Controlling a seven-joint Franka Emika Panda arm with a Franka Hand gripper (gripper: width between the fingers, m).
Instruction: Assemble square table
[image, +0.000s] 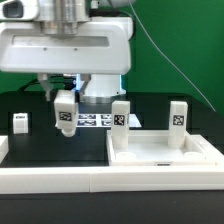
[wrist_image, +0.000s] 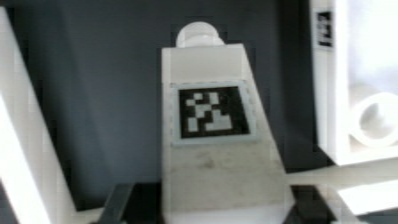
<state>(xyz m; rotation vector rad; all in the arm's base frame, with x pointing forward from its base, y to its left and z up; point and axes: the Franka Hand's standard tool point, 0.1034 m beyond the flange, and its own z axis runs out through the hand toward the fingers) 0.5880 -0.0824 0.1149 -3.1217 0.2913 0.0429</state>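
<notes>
The gripper grips one white leg, with its fingers pressed on both sides of it. A second leg and a third leg stand upright at the square tabletop.

We find the slab on the table toward the exterior view's right, with the rail lying just in front of it. The corner leg stands upright at the slab's back left corner, and the right leg stands farther right along that back edge. The lone leg lies far left, well apart. The held leg hangs upright, clamped in the hand, above the table between the lone leg and the corner leg. The marker board lies flat behind it.
</notes>
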